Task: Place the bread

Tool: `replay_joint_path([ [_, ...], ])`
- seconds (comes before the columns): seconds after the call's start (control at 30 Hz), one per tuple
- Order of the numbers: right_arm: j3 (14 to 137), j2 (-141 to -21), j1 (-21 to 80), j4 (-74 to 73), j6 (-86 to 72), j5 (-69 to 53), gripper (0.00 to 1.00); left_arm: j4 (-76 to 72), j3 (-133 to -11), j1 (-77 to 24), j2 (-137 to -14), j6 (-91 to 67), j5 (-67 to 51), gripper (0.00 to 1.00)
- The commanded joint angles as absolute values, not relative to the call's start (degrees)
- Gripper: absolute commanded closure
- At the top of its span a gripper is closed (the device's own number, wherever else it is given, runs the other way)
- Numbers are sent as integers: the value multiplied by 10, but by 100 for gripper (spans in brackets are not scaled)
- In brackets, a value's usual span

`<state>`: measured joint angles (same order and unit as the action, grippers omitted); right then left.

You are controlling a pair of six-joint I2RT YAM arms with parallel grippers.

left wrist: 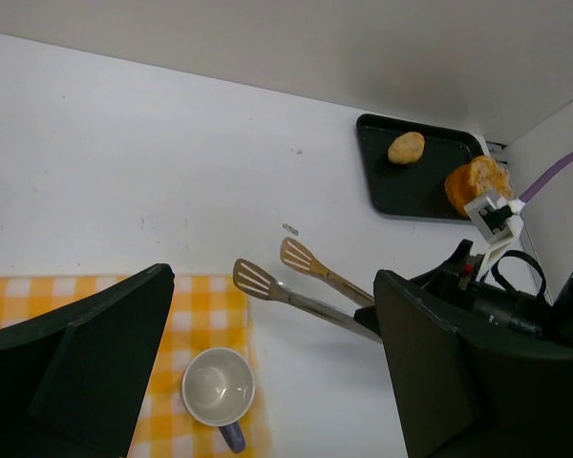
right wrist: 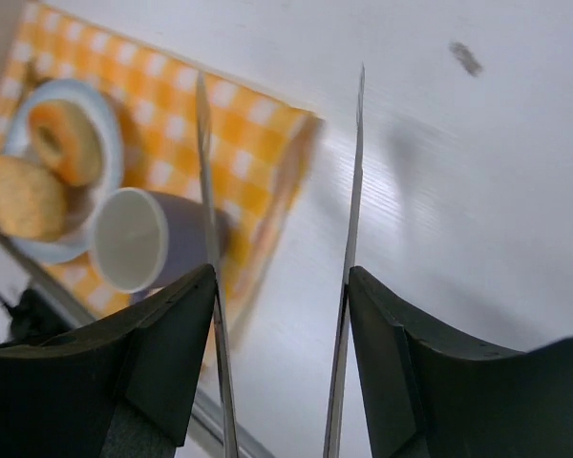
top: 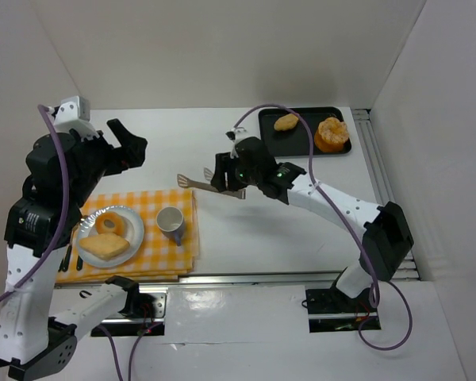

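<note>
**Bright flat light, close-ups soft**

Overhead view was sharp and evenly lit from above; white table (top: pixel 246 230) nearly blown out, glare patch on the glossy front strip (top: pixel 238 298). Faint soft shadow lay under the tongs (top: pixel 210 186). Left wrist view was clear; left gripper (left wrist: pixel 275 281) fingers (left wrist: pixel 86 363) read as dark, detail-poor masses. Right wrist view was tilted; right gripper (right wrist: pixel 282 281) fingers (right wrist: pixel 162 363) and the tong blades were blurred near the lens, grey blade shadows and sheen on the tabletop, checked cloth (right wrist: pixel 172 114) slightly soft.

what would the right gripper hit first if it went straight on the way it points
Probably the checkered cloth: the right gripper's tongs lead, and the wrist view shows them framing its corner, the cup just left of that line. Height is unclear.
</note>
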<state>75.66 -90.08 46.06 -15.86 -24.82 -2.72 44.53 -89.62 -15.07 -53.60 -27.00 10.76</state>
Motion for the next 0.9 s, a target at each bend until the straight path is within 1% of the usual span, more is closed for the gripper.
replay_joint_path([
  [0.0,710,-853,434,-148,-268,67,36,435,-898,-147,-563,-256,92,1],
  [0.1,660,-846,434,-123,-274,129,36,446,-898,-147,-591,-256,69,1],
  [0.33,598,-862,434,-54,-299,166,36,467,-893,-147,-631,-244,41,1],
  [0.47,606,-884,434,-54,-299,161,36,467,-893,-147,-625,-244,41,1],
  [0.57,611,-875,429,-60,-299,155,34,467,-888,-147,-625,-244,41,1],
  [0.63,611,-868,416,-55,-293,146,31,461,-882,-147,-620,-244,41,1],
  [0.7,619,-868,397,-77,-287,163,24,461,-875,-147,-620,-244,28,1],
  [0.73,619,-868,390,-107,-294,185,6,461,-875,-147,-620,-244,28,1],
  [0.77,626,-868,382,-123,-304,209,0,461,-870,-147,-620,-244,28,1],
  [0.87,631,-875,338,-187,-355,285,0,456,-855,-147,-620,-244,23,1],
])
